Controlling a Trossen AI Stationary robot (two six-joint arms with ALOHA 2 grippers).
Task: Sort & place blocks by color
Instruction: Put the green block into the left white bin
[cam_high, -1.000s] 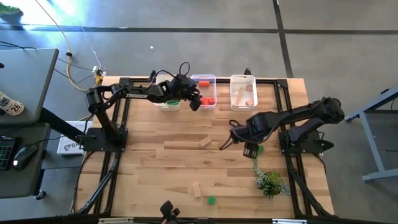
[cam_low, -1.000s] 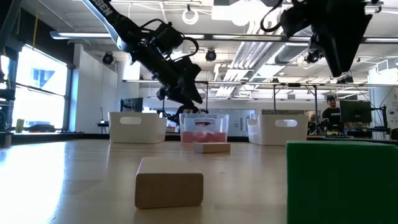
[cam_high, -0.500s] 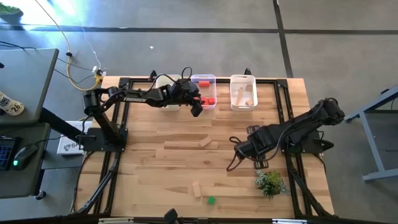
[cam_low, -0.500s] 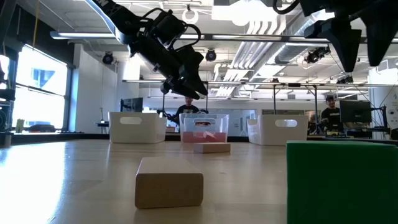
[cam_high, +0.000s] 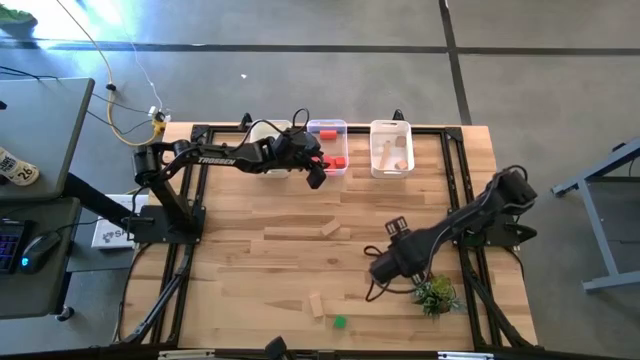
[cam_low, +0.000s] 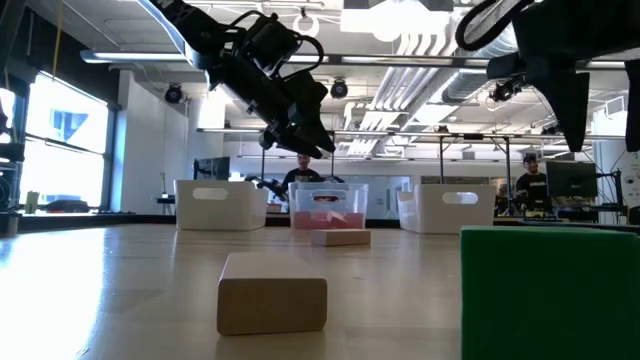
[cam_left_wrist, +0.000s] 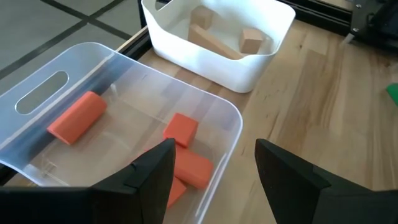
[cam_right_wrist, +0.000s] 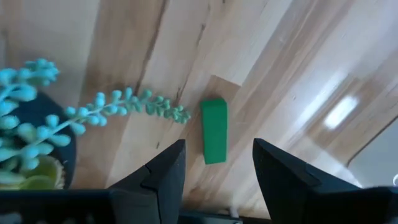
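Your left tool hangs open and empty over the clear bin of red blocks at the far edge of the worktop. Your right tool hovers open above a green block lying beside the plant, near right.

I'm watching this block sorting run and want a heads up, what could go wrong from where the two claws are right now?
1. The right claw hangs open over a green bar whose end lies close to a trailing sprig of the small plant. Closing here might snag the sprig or drag the plant.
2. The left claw is open above the near rim of the clear bin holding red blocks. Dropping lower could knock that rim and shift the bin.
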